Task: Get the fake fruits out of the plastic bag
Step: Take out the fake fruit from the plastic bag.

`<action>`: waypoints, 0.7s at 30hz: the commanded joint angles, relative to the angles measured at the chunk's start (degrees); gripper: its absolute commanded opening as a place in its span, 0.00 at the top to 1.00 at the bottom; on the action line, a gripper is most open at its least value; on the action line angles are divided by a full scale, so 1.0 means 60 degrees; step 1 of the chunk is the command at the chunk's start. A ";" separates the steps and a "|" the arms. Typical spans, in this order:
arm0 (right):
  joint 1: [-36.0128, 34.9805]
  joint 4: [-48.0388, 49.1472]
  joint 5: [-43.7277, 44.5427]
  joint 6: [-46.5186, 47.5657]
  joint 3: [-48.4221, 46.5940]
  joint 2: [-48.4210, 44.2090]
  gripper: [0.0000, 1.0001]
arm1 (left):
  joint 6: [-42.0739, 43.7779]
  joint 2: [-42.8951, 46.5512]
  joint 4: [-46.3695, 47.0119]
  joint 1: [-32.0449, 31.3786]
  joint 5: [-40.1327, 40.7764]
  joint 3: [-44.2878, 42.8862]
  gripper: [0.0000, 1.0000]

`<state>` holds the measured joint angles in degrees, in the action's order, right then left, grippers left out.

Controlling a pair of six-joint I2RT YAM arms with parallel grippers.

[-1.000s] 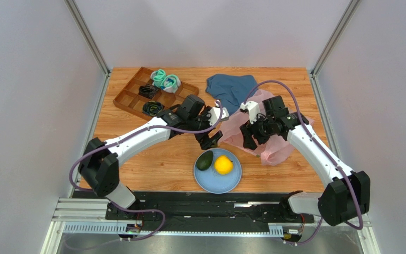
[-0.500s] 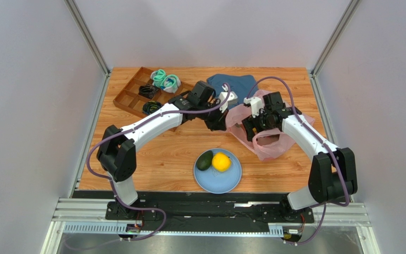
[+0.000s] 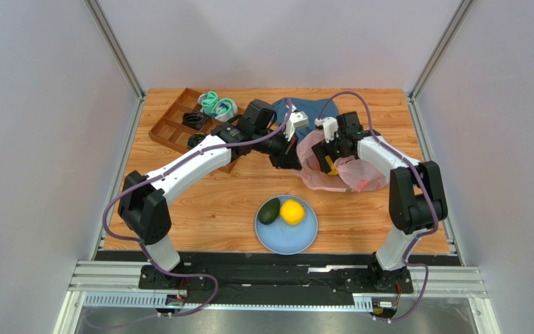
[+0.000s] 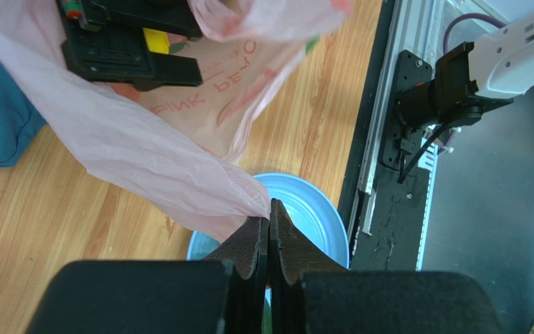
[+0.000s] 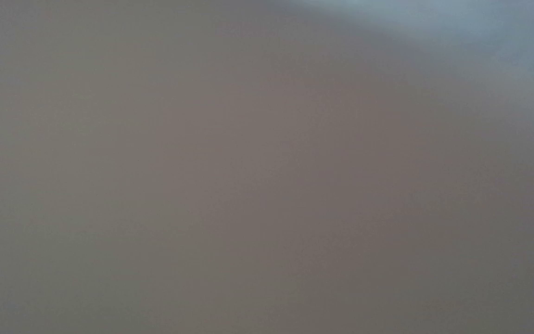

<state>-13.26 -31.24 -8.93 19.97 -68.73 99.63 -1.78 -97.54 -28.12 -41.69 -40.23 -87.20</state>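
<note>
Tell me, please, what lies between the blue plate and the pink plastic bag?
Only bare wooden tabletop lies between the blue plate and the pink plastic bag, as the top external view shows.

Robotics lab cell, prob.: grey panel walls point(image 3: 33, 139), alu corner posts point(image 3: 115, 49), slotted alu rail point(image 3: 106, 282) by wooden table point(image 3: 207, 209).

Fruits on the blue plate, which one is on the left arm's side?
The dark green avocado. It lies on the left half of the plate, beside the round yellow citrus, which sits toward the right arm.
</note>
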 commanded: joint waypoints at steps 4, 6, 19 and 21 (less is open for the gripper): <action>0.0056 0.0842 0.1297 0.0421 -0.0835 0.1104 0.13 | -0.0143 0.0114 0.0130 -0.0024 -0.0429 -0.0028 1.00; 0.0056 0.0712 0.1167 0.0627 -0.0864 0.1104 0.22 | -0.0186 0.0055 0.0160 -0.0024 -0.0400 -0.0057 1.00; 0.0056 -0.1852 -0.2288 0.0335 -0.0543 -0.2350 0.51 | -0.0933 -0.0764 0.0644 0.0035 -0.0180 -0.0612 1.00; 0.0056 -0.2058 -0.2583 0.0232 -0.0338 -0.3024 0.53 | -0.1007 -0.1027 0.0673 0.0035 -0.0166 -0.1008 1.00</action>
<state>-13.04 -39.46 -15.94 22.72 -71.90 89.78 -5.10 -100.90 -27.11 -41.58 -40.38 -88.36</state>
